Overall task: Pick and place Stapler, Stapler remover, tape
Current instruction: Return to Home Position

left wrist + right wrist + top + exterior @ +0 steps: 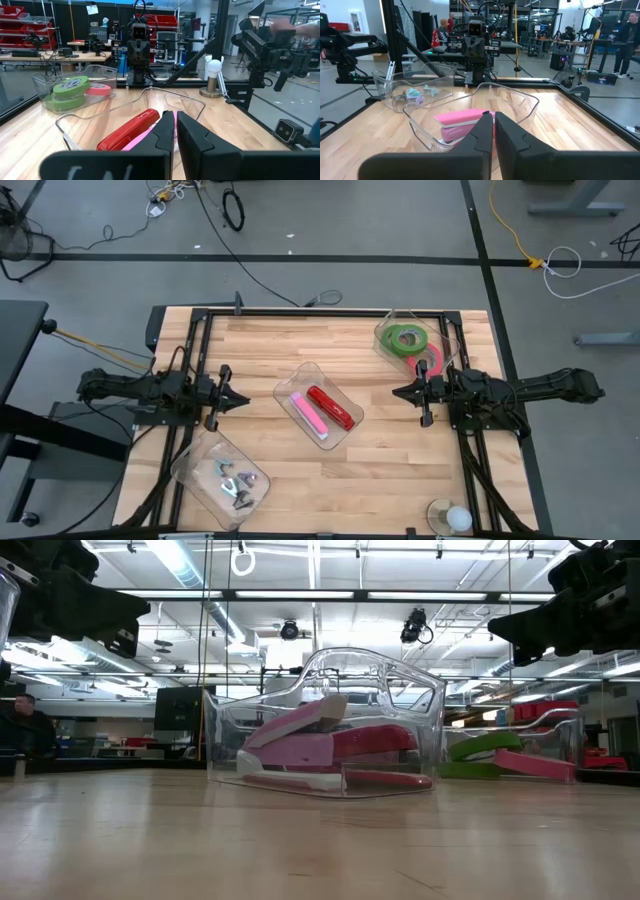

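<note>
Closed and empty: left gripper (236, 397), right gripper (400, 391). The bin (305, 375) holding pink stapler (308, 416) and red stapler (331, 408) lies between them, 3 o'clock of left, 9 o'clock of right, neither clearly nearer

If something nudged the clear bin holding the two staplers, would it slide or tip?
The bin looks like thin clear plastic, so it is probably light and slightly flexible. On the smooth wooden table it would likely slide. The pink stapler and red stapler lie low inside, so tipping seems unlikely.
</note>
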